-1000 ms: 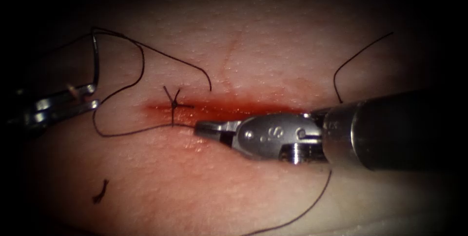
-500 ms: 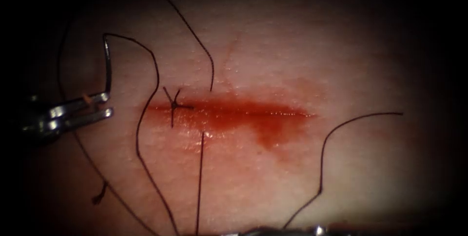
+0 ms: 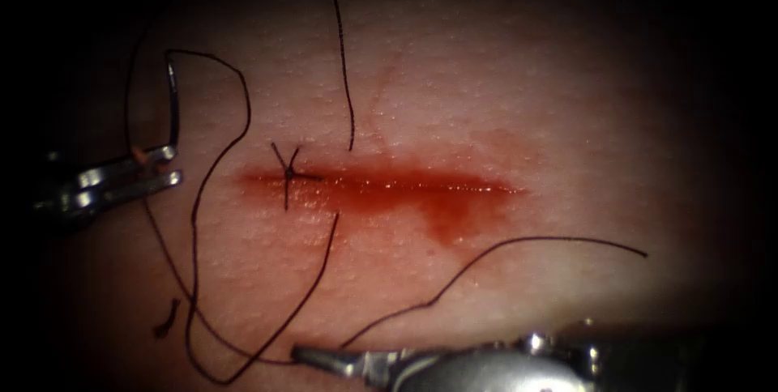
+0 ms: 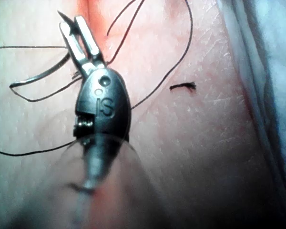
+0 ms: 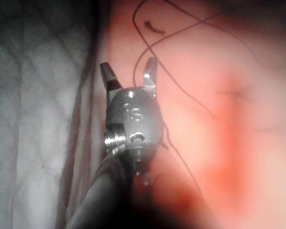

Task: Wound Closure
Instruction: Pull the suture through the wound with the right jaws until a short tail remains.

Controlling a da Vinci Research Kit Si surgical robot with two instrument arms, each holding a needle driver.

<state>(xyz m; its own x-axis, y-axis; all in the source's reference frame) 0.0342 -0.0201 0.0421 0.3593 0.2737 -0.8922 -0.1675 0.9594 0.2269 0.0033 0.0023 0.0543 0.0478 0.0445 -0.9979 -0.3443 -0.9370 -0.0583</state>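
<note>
On the left of the cut, my left tool (image 3: 174, 164) is shut on the curved needle (image 3: 173, 104) near its pointed end. The needle stands free above the tissue (image 3: 486, 100). Thread (image 3: 243, 100) leaves the needle's top end and loops down over the tissue. A tied knot (image 3: 288, 173) sits at the left end of the cut (image 3: 389, 184), which is wet with red fluid. My right tool (image 3: 298, 353) lies low in front of the cut. Its jaws (image 5: 127, 70) stand open and hold nothing, with thread (image 5: 181, 90) running just beside them. The left tool (image 4: 72, 26) grips the needle (image 4: 38, 78).
A short cut end of thread (image 3: 166, 319) lies on the tissue at the lower left. A free strand (image 3: 551, 240) trails off to the right below the cut. Red fluid has pooled (image 3: 454, 218) under the cut's middle. Pale cloth (image 5: 38, 119) borders the tissue.
My right tool left the cut, dropped to the picture's bottom edge drawing thread downward, then came back in from below with its jaws open. The left tool shifted slightly, still holding the needle.
</note>
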